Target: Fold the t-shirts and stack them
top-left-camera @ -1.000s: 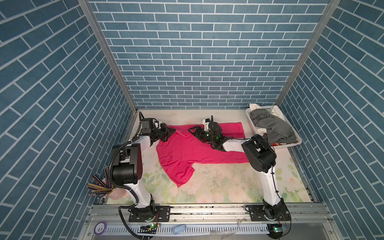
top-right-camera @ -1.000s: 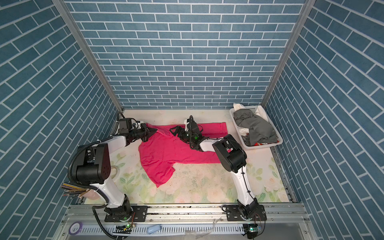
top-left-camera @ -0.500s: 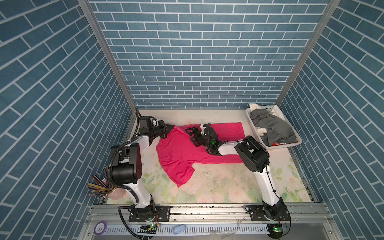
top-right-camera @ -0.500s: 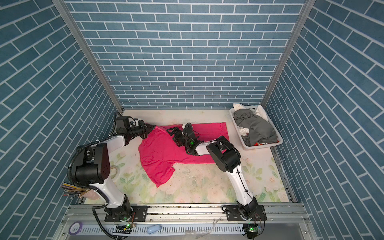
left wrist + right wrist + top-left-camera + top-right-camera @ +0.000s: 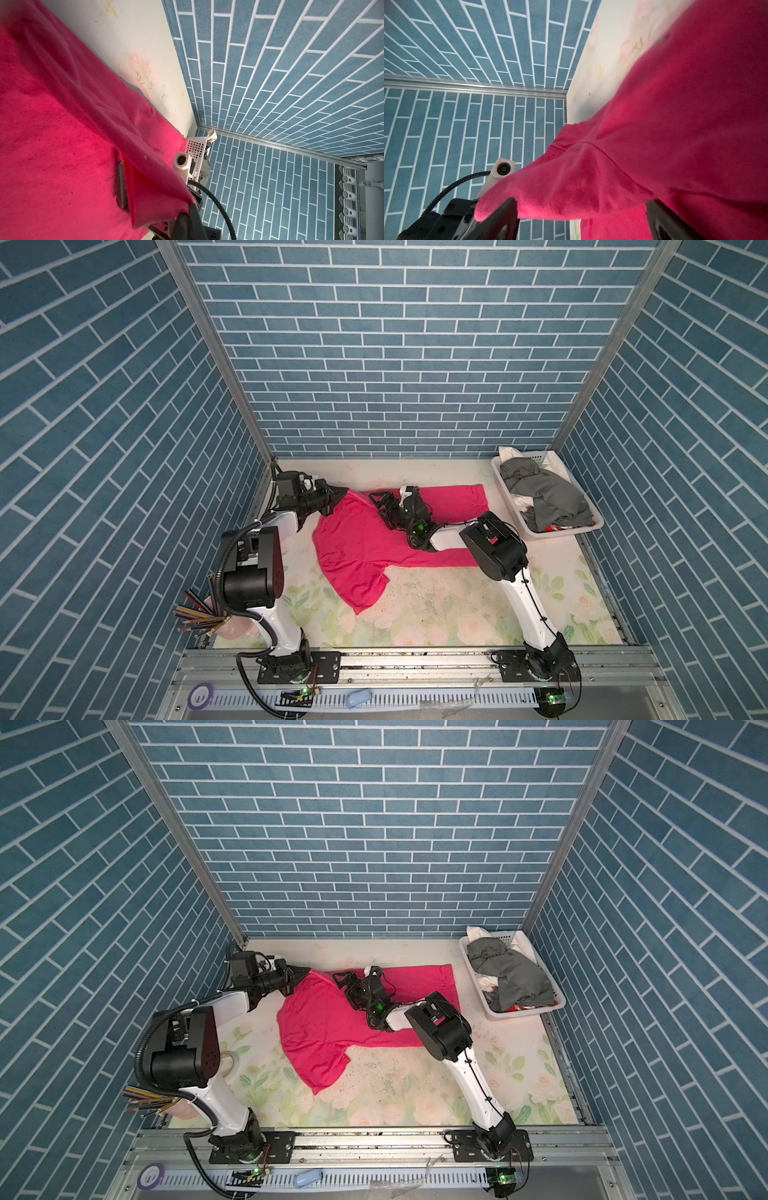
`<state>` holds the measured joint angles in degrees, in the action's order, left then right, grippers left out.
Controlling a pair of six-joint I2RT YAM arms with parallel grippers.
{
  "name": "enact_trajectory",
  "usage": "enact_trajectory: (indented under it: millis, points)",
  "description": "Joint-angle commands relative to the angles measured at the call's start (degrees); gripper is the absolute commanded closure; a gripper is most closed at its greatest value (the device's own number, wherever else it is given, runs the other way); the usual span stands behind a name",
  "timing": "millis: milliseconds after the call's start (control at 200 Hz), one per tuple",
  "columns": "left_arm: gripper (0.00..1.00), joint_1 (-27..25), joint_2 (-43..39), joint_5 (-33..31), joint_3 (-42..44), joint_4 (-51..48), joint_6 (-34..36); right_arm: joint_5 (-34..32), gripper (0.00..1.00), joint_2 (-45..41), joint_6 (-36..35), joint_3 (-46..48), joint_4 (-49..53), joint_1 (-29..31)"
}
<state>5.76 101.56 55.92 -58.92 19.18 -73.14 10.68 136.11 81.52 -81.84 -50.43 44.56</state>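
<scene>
A bright pink t-shirt [image 5: 357,547] [image 5: 320,1027] lies partly spread on the floral table, one sleeve pointing toward the front. My left gripper [image 5: 338,495] [image 5: 305,971] is shut on its back-left corner, which it holds raised a little off the table; in the left wrist view the pink cloth [image 5: 62,145] hangs from the closed fingers [image 5: 187,220]. My right gripper [image 5: 378,499] [image 5: 343,979] stands open just to the right of it, at the shirt's back edge. In the right wrist view pink cloth [image 5: 685,124] stretches across in front of the wide jaws. Grey t-shirts [image 5: 540,493] are piled in the basket.
The white slotted basket [image 5: 561,533] [image 5: 523,1014] stands at the back right, holding grey, white and red cloth. A pink cup of pencils [image 5: 199,614] sits at the front left beside the left arm's base. Blue brick walls close in on three sides.
My right gripper has moved left across the shirt's back edge toward the left gripper, staying open. The left gripper keeps its hold on the corner, shifted slightly toward the back.
</scene>
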Motion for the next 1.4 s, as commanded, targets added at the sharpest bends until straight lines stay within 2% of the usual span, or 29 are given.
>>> enact_trajectory:
  millis: [0,200,570,765,870,1020,1390]
  points:
    - [1.0,0.5,-0.1,1.3,-1.7,1.5,-0.6,0.0,0.04,3.6,-4.3,-2.7,-4.4,-0.4]
    - [1.0,0.7,0.1,1.5,-1.6,1.5,-0.6,-0.8,0.04,4.6,-9.4,-3.9,-6.8,-0.1]
    - [1.0,1.0,0.6,1.6,-2.1,1.1,-0.2,0.7,0.04,7.3,-13.3,-3.6,-17.4,0.6]
    - [1.0,1.1,1.0,1.1,-1.7,1.2,0.3,0.6,0.04,3.7,-15.0,0.1,-16.8,1.6]
    - [1.0,1.1,1.4,1.1,-1.4,1.8,0.0,1.0,0.04,2.2,-14.9,2.9,-19.7,1.8]
    - [1.0,1.1,1.6,0.9,-1.3,1.5,0.5,1.7,0.04,-0.6,-18.3,6.7,-21.3,1.9]
    - [1.0,1.4,3.5,0.1,0.2,1.1,2.6,2.6,0.04,-6.6,-16.2,15.0,-24.4,2.4]
